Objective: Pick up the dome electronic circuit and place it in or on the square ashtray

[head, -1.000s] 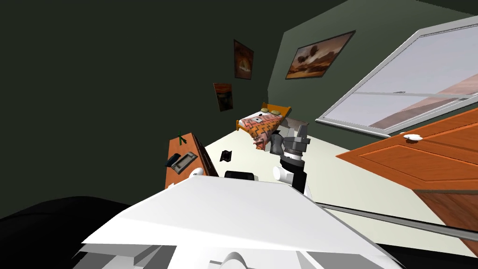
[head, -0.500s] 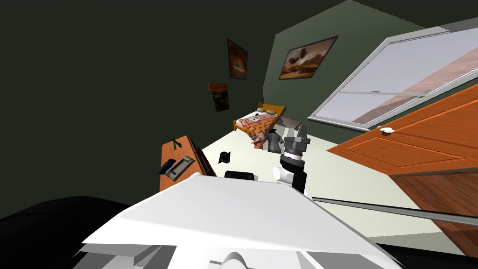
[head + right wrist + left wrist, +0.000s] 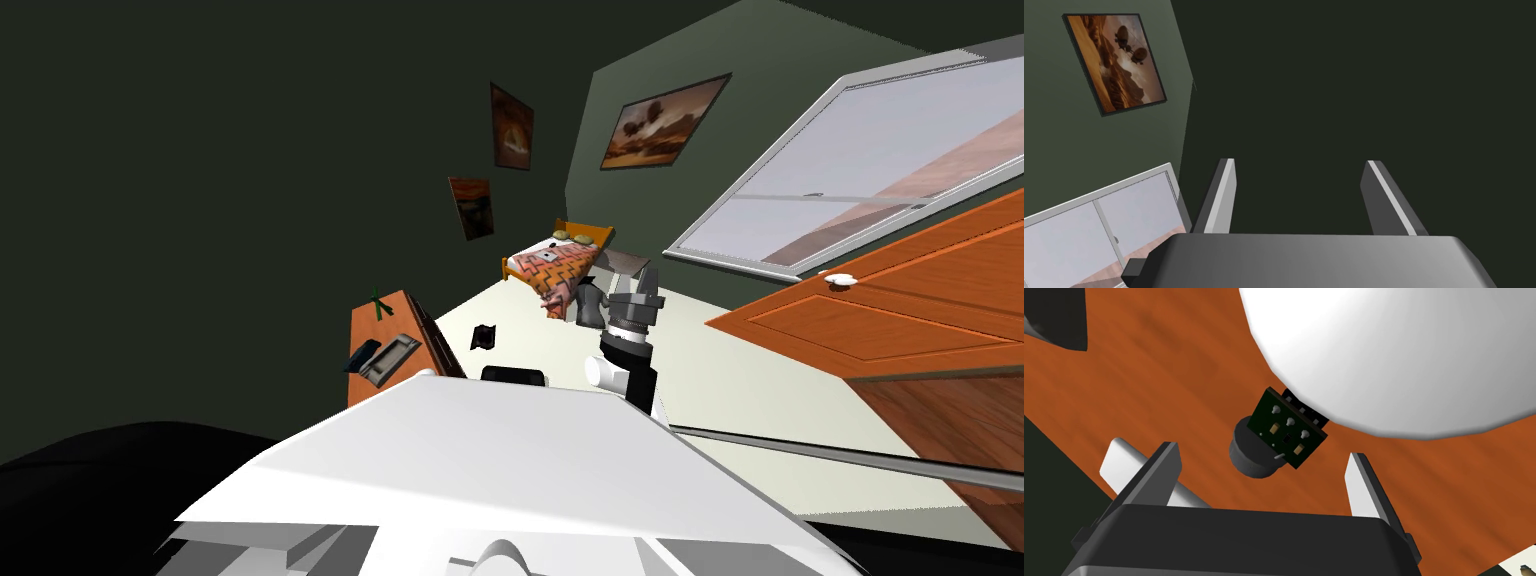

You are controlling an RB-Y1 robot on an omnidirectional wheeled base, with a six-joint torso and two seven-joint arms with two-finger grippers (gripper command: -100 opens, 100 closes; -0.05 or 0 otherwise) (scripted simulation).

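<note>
Holds left gripper [image 3: 1263,450] over the orange wooden surface [image 3: 1149,388], fingers spread wide; finds the dome electronic circuit [image 3: 1286,430], a green board on a dark dome, lying on that wood between the fingertips, touching neither; holds right gripper [image 3: 1300,161] raised at right, fingers apart, empty.
</note>
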